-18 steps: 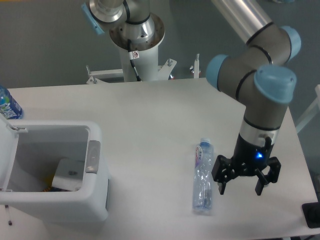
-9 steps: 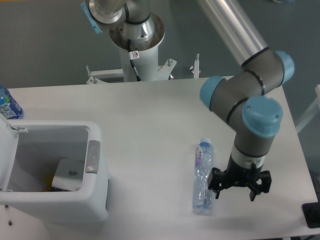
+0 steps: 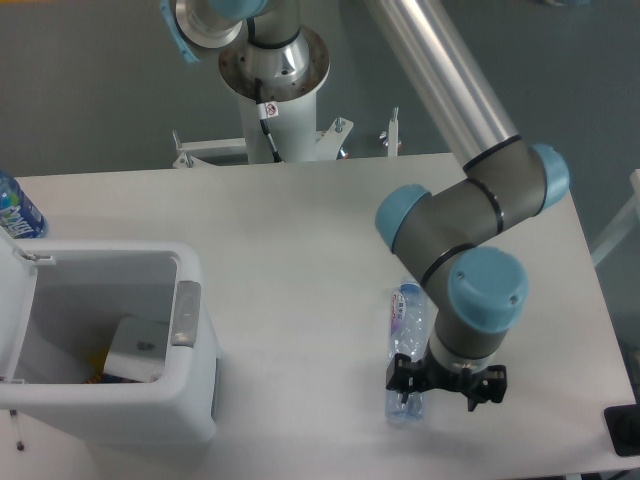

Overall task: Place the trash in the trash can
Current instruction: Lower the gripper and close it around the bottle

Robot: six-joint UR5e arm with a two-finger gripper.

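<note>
The arm reaches down from the upper middle, its grey elbow and pale-blue joint caps folded over the right half of the white surface (image 3: 300,240). The hand (image 3: 446,384) hangs low near the front edge, mostly to the right of the lower end of the crushed bottle (image 3: 405,340). Its two dark fingers are spread, one over the bottle and the other well off to the right, so the hand reads as released with nothing held. Whether the left finger touches the plastic I cannot tell.

The crushed bottle lies flat on the surface, lengthwise front to back, pale-blue cap at the far end. Its upper half is clear of the arm; the wrist covers part of the lower half.

The trash can (image 3: 190,400) sits at the front left corner, lid swung open to the left, grey latch tab on the right rim facing the bottle. Inside, the flattened white carton (image 3: 138,347) rests on the bottom toward the right wall, with something yellow showing under its left edge.

An upright bottle with blue label (image 3: 17,210) stands at the far left edge behind the can. The robot's base pedestal (image 3: 272,80) rises beyond the rear edge of the surface.
</note>
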